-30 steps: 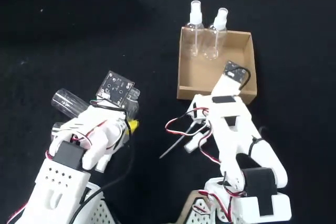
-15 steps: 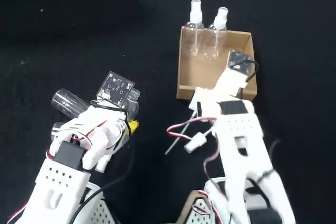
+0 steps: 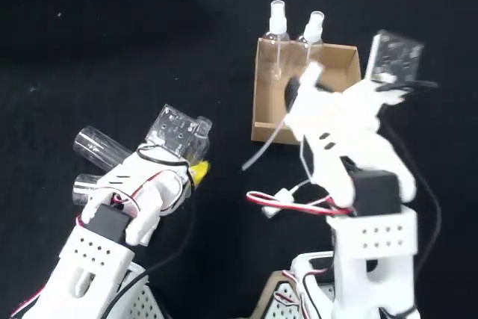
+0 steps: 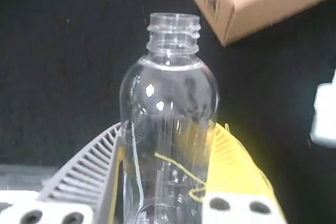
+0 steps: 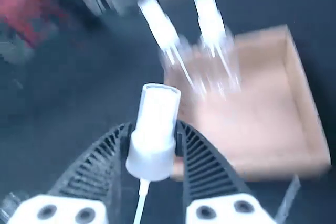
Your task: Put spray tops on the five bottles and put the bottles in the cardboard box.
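Note:
My left gripper (image 4: 167, 166) is shut on a clear open-necked bottle (image 4: 168, 129), held over the black table left of the cardboard box (image 3: 351, 61); the same bottle (image 3: 200, 131) appears in the high view. My right gripper (image 5: 152, 148) is shut on a white spray top (image 5: 153, 132), raised above the box's near edge, its thin dip tube (image 3: 265, 147) hanging toward the left. Two capped bottles (image 3: 293, 46) stand in the box's far corner. Two more open bottles (image 3: 95, 147) lie on the table at the left. A loose spray top (image 3: 281, 201) lies near the right arm's base.
The black table stretches bare to the far left and far right of the box. Red and white cables (image 3: 299, 205) trail across the table beside the loose spray top. The right arm's tall white body (image 3: 366, 207) stands in front of the box.
My right arm rose from the table with the spray top and swung up over the box's near edge. My left gripper shifted its bottle slightly right toward the box.

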Controlling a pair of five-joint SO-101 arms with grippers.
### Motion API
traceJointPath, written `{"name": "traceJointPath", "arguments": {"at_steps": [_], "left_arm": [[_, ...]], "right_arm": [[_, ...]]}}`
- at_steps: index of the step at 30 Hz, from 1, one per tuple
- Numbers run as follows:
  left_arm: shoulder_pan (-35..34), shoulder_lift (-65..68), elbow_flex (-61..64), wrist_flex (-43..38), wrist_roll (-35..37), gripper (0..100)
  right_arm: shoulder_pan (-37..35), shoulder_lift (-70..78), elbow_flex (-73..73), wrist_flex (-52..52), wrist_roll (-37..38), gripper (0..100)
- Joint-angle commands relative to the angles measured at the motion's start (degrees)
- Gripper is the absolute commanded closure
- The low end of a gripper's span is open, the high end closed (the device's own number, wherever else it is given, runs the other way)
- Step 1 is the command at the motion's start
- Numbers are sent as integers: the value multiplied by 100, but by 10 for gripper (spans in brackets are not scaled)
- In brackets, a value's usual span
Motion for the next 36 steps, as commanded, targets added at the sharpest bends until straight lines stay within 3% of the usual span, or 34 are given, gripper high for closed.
{"name": "traceJointPath", "arguments": {"at_steps": [1,5,11,18,24,26,36], "left_arm": [[127,-123,338,-1398,53,971],[136,-123,444,-1530,53,971],[154,-123,479,-1908,53,971],[110,-123,1332,-3947,18,971],[84,-123,2536,-6620,9,971],[127,-70,2554,-7138,9,971],[145,-114,2571,-7262,44,970]], "right_arm": [[-211,-180,-1024,26,70,988],[-598,-180,-1613,-35,633,988],[-818,4,-1543,-1178,1196,988],[-809,497,-1912,-1662,1380,988],[-985,523,-2316,-1670,1380,988],[-1178,523,-2316,-1688,1380,987],[-1749,523,-2466,-2057,2101,988]]}}
